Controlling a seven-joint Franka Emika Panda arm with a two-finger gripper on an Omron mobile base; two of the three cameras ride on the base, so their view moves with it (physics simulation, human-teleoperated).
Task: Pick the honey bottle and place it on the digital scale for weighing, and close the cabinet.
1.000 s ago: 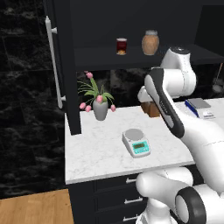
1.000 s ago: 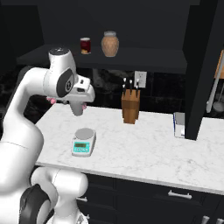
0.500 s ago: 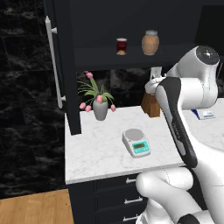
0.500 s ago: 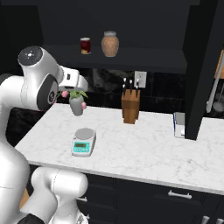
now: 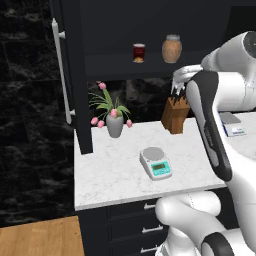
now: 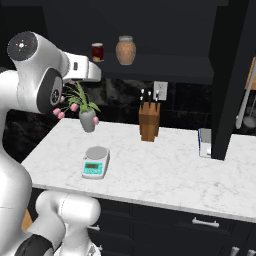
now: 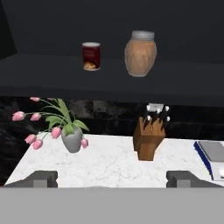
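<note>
One honey bottle [image 7: 140, 53] stands upright on the shelf [image 7: 109, 83] inside the open cabinet [image 5: 71, 75], beside a smaller dark red jar [image 7: 91, 56] and well apart from the pincer [image 7: 111, 178], whose fingertips [image 7: 43, 178] stand wide apart, holding nothing. Digital scale [image 5: 155, 162] sits unloaded on the bench [image 5: 115, 175] below. Since the earlier frames the arm's upper joint has risen and swung outward; the bottle, scale and door are unchanged. Bench is white marble, carrying a tulip vase [image 5: 114, 123], a knife block [image 5: 175, 114] and a flat grey-topped device [image 7: 213, 154]. Backsplash is dark stone; dark drawers [image 5: 135, 220] sit beneath.
</note>
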